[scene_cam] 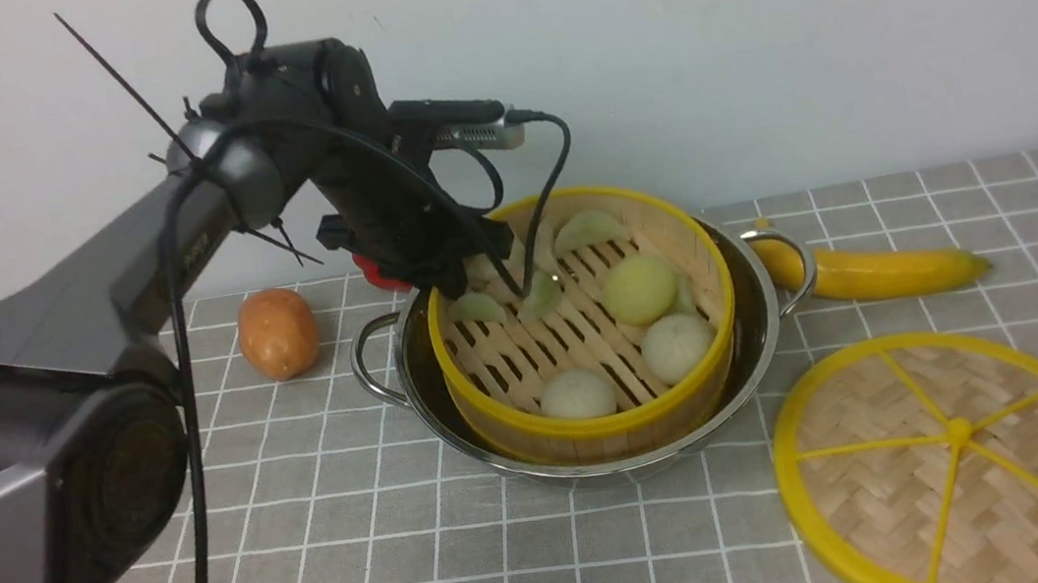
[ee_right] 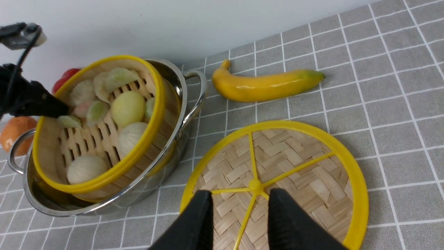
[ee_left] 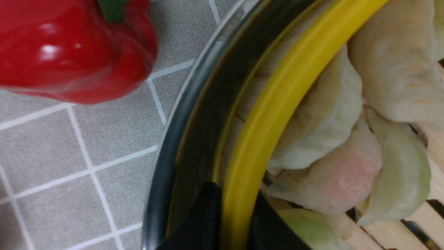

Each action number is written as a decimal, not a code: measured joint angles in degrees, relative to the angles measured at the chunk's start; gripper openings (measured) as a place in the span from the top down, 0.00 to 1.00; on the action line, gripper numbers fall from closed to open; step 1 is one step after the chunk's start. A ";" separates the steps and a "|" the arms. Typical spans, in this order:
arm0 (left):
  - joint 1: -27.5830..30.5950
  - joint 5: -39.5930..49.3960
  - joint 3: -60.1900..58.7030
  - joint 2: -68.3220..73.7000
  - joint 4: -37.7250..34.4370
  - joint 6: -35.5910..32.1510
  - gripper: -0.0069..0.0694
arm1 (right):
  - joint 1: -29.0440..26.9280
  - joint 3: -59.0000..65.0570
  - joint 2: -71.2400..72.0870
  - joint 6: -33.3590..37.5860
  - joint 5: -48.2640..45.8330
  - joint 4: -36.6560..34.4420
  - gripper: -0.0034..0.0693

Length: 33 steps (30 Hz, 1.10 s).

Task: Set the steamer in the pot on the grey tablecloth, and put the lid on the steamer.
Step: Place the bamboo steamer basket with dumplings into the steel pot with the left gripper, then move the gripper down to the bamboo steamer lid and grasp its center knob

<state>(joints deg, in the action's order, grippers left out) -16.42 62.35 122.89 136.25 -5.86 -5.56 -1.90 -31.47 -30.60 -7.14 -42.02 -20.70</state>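
Your left gripper [ee_left: 233, 198] is clamped on the yellow rim of the steamer [scene_cam: 594, 421] — one finger outside the wall, one inside beside the dumplings [ee_left: 322, 114]. The steamer sits tilted inside the pot [scene_cam: 760, 321], which stands on the grey tablecloth [scene_cam: 414, 562]. Your right gripper [ee_right: 241, 192] hangs in the air short of the lid [scene_cam: 899, 482] with its fingers apart and nothing between them — the lid lies flat on the cloth, to the right of the pot. A banana [scene_cam: 873, 273] lies behind the lid, and a red pepper [ee_left: 69, 48] sits just beside the pot.
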 joint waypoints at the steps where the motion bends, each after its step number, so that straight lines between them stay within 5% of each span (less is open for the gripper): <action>1: -0.07 -0.14 0.05 0.45 -0.02 -0.21 0.84 | 0.00 0.00 0.00 0.00 0.00 -0.04 0.62; 13: -0.12 -0.92 0.18 0.72 -0.78 -1.53 0.79 | 0.00 0.00 0.00 0.00 -1.71 -0.16 0.62; 23: -0.12 -0.58 0.29 -0.30 -1.58 -1.47 0.50 | 0.00 0.00 0.00 0.00 -2.14 -0.23 0.62; 28: -0.12 1.25 0.29 -4.03 2.63 -1.47 0.48 | 0.00 0.00 0.00 0.39 -2.08 -0.46 0.62; 33: -0.12 5.11 0.35 -10.81 7.48 0.55 0.53 | 0.00 -0.12 -4.00 11.00 -1.78 -7.81 0.62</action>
<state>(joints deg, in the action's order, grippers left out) -16.53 67.46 123.23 125.44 1.62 -5.01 -1.90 -31.59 -34.60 3.86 -43.80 -28.51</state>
